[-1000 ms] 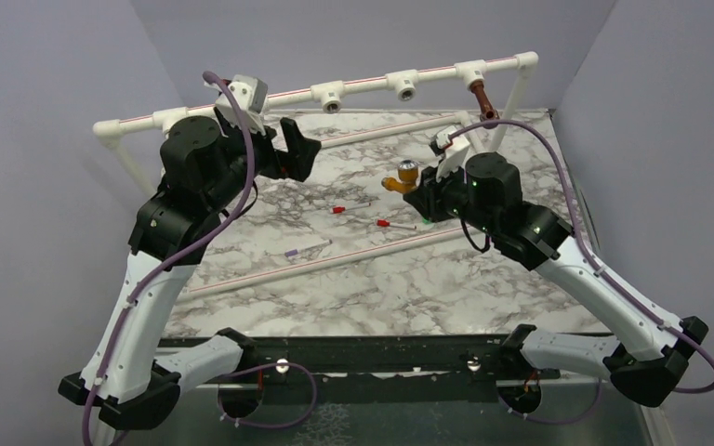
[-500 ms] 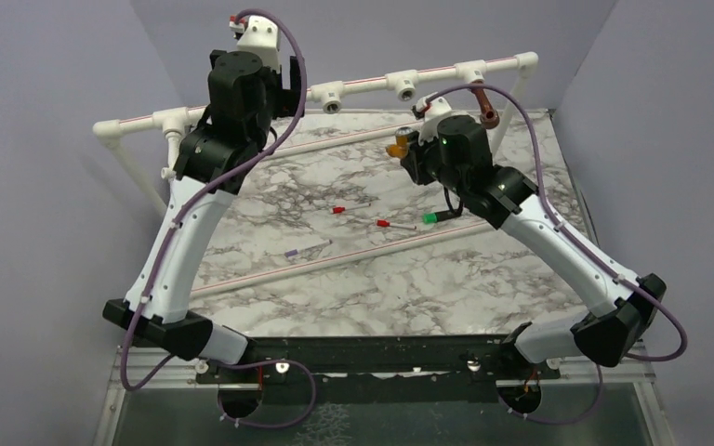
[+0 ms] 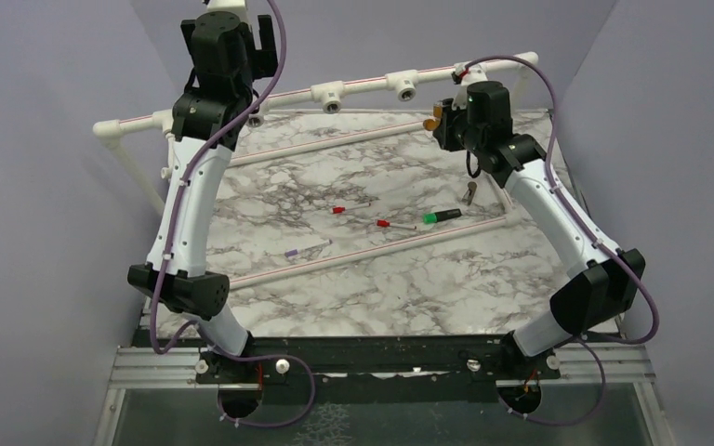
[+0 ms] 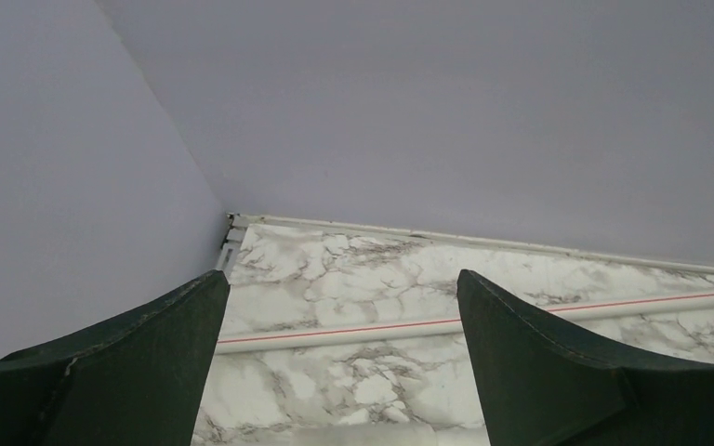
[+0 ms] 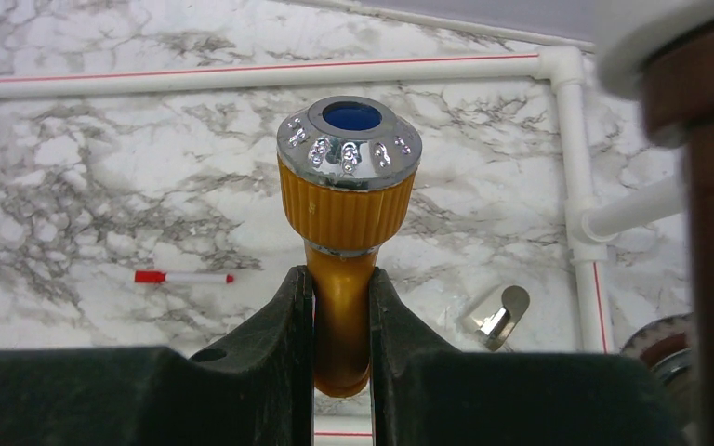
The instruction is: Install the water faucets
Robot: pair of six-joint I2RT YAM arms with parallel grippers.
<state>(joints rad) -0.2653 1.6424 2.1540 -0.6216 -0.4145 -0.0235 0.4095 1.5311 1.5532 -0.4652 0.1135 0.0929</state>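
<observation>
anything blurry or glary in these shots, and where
Right wrist: the orange faucet in the right gripper is sharp, with small glints on its silvery cap; the brown faucet at the right edge is a close, soft blur. Left wrist: the open left gripper shows dark, little detail. Top external: even light, no glare on the table.

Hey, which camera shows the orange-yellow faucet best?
The right wrist view: the orange-yellow faucet fills the centre, sharp and close, clamped in the right hand. The top external view shows only an orange sliver beside that wrist; the left wrist view shows none of it.
</observation>
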